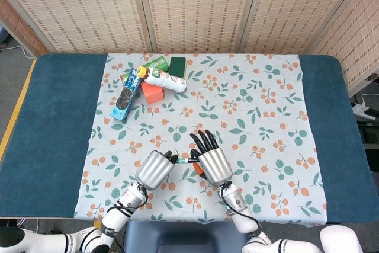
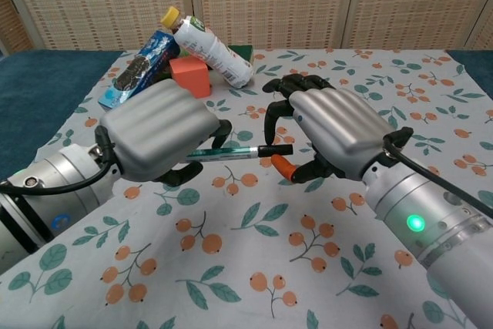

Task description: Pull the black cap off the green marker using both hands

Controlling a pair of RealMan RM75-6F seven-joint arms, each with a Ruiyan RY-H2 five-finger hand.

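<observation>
My left hand [image 2: 158, 136] grips the green marker [image 2: 223, 152] by its barrel and holds it level just above the cloth, with the black cap [image 2: 275, 149] pointing right. My right hand [image 2: 331, 125] arches over the cap end. Its fingers [image 2: 279, 109] curl down behind the cap and its thumb [image 2: 304, 173] sits below, with no gap showing between thumb and cap. In the head view both hands, left hand [image 1: 155, 169] and right hand [image 1: 212, 161], sit side by side near the front edge, and only a short piece of the marker [image 1: 183, 161] shows between them.
The small orange piece under my right hand is the tip of its thumb. At the back left are a white bottle with a yellow cap [image 2: 208, 40], a blue cookie pack [image 2: 139, 67], an orange block [image 2: 190, 75] and a green sponge [image 1: 177, 64]. The floral cloth [image 1: 266, 105] covers the table.
</observation>
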